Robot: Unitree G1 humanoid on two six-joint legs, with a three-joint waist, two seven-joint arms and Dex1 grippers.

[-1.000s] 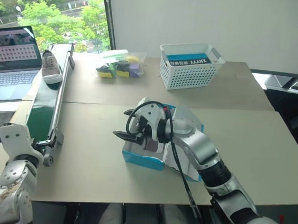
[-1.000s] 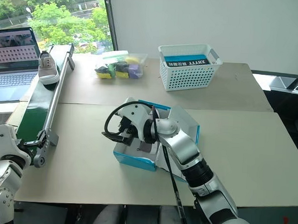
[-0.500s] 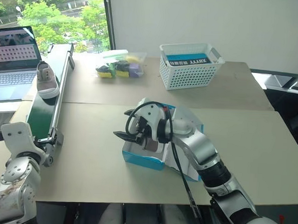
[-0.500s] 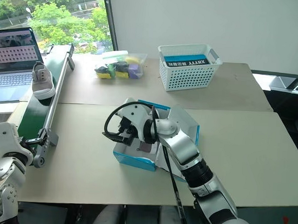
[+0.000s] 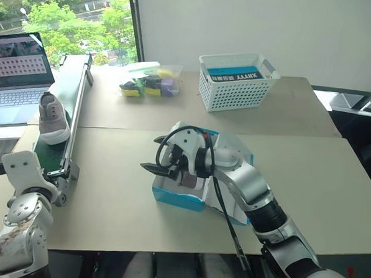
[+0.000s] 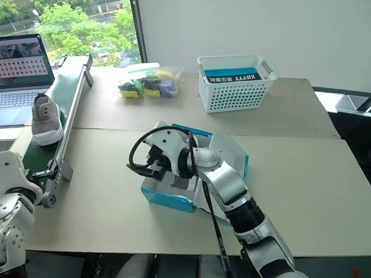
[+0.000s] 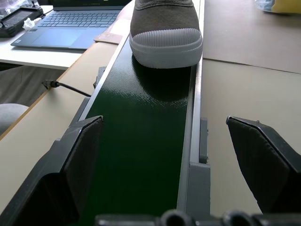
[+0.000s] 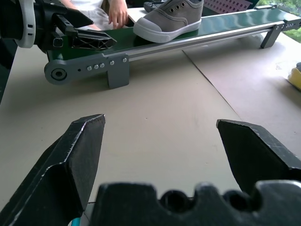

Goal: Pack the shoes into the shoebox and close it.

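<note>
Waiting at the near end of the green conveyor belt (image 5: 57, 117), the left gripper (image 7: 175, 141) has its fingers (image 7: 80, 160) spread wide and empty, one on each side of the belt. A grey sneaker (image 5: 52, 116) rides the belt at about nine o'clock in the head view, toe toward the gripper and a little apart from it. The belt is running. The shoe could reach the belt's end before the fingers close. It might then tip off onto the bench (image 5: 120, 204) or jam against the frame. A grab that is too early may catch only the rubber toe cap, which is smooth and could slip. The laptop (image 5: 18, 74) sits just beyond the belt at ten o'clock, so a wide swing could knock it.

At the centre, the blue shoebox (image 5: 177, 198) lies open on the bench, its lid (image 5: 234, 155) hinged back toward three o'clock. The right gripper (image 5: 159, 157) hovers over the box's left edge, fingers fully apart and holding nothing. What lies inside the box is mostly hidden by this arm. Parked there, the arm partly blocks the way in, so a shoe carried across could collide with it. A cable (image 5: 222, 209) loops over the box and might snag the lid at closing.
</note>
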